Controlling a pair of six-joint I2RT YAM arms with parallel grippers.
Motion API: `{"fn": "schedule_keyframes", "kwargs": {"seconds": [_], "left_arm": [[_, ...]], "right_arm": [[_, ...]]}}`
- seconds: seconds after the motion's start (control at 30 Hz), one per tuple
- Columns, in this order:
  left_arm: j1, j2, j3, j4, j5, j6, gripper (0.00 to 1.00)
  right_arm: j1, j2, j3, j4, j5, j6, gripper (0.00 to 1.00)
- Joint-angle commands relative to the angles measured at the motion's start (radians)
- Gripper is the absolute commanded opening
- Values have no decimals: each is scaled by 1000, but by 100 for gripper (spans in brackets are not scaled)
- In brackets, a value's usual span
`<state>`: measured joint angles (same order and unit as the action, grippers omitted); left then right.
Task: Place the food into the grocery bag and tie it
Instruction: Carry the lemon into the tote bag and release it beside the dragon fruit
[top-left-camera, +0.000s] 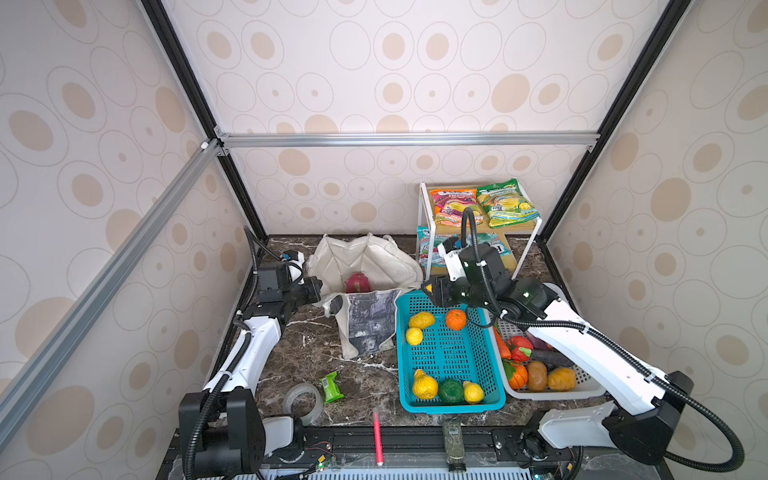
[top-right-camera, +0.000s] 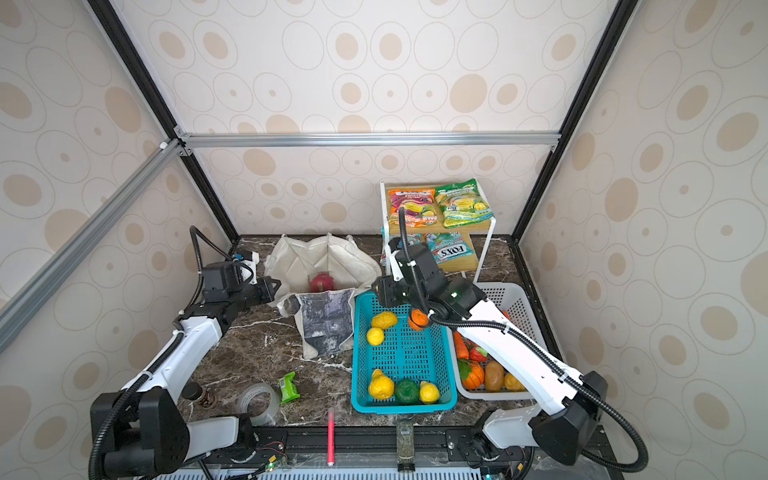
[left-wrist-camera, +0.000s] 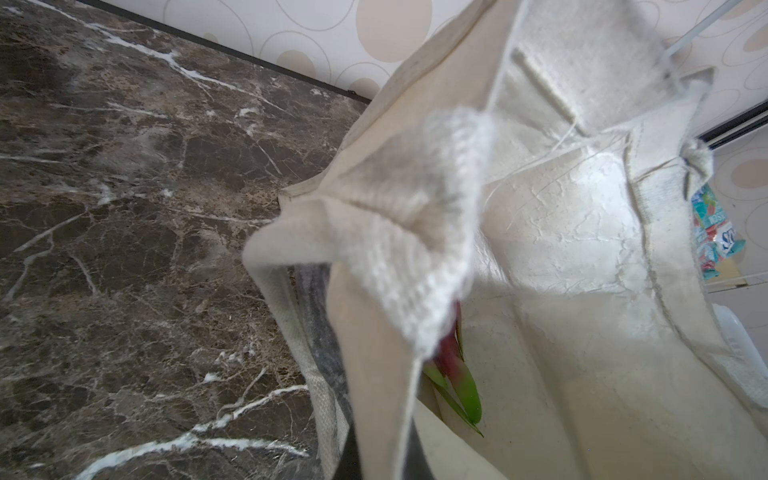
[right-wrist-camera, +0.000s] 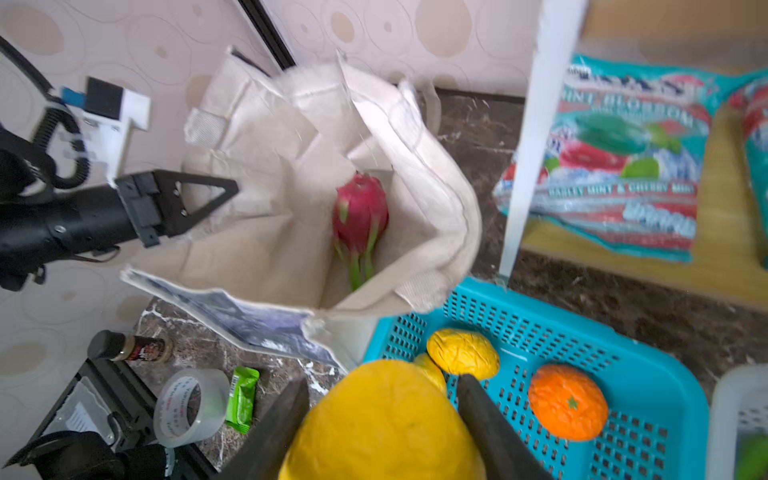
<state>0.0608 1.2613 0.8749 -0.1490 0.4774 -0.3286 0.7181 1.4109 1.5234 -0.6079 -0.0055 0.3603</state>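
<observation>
One yellow fruit (right-wrist-camera: 382, 419) sits clamped between the right jaws.

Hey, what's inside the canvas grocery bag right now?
A pink dragon fruit lies inside the grocery bag, resting on its pale lining. Nothing else shows in there, but the folded near wall hides part of the bottom.

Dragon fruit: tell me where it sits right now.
In both top views the dragon fruit lies inside the open canvas bag, just left of centre at the back, beside the teal basket's far corner.
</observation>
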Motion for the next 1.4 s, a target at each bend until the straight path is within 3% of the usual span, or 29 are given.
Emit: {"fn": "schedule_keyframes", "kwargs": {"seconds": [0.0, 0.4, 0.53, 0.8, 1.2, 1.27, 1.33, 1.37], "left_arm": [[-5, -16, -6, 3, 32, 3, 0], [-7, -9, -10, 12, 37, 5, 0], [-10, -7, -10, 11, 34, 7, 0], [-9, -7, -10, 10, 32, 5, 0], [-10, -2, -18, 26, 29, 3, 0], [-10, -1, -17, 22, 25, 5, 0], [-10, -5, -16, 20, 22, 7, 0], [-9, -8, -16, 21, 20, 8, 0]], "right_arm": [[1, 138, 127, -18, -55, -56, 54], [120, 760, 730, -154, -21, -94, 54], [147, 882, 807, -198, -104, -72, 54], [150, 935, 686, -175, -93, -10, 56], [152, 908, 684, -228, 5, -44, 69], [152, 894, 697, -236, 7, -48, 81], [155, 879, 730, -258, 14, -62, 100], [159, 870, 756, -275, 31, -71, 100]]}}
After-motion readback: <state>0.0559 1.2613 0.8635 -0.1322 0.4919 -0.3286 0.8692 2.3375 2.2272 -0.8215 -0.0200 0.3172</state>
